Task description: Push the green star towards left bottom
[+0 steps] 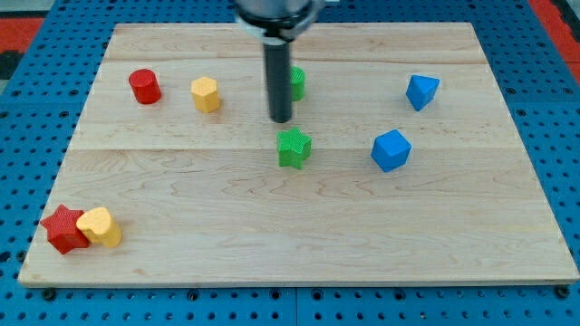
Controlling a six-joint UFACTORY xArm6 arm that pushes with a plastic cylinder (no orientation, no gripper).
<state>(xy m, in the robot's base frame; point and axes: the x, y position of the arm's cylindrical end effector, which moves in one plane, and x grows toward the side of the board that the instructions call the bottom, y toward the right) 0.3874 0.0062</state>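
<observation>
The green star (294, 148) lies near the middle of the wooden board (299, 244). My tip (282, 119) stands just above the star toward the view's top, slightly to its left, with a small gap between them. A second green block (297, 82) sits right behind the rod, partly hidden by it.
A red cylinder (144, 86) and a yellow block (206, 93) lie at the upper left. Two blue blocks (421, 91) (391, 150) lie at the right. A red star (63, 228) and a yellow block (100, 226) touch at the bottom left corner.
</observation>
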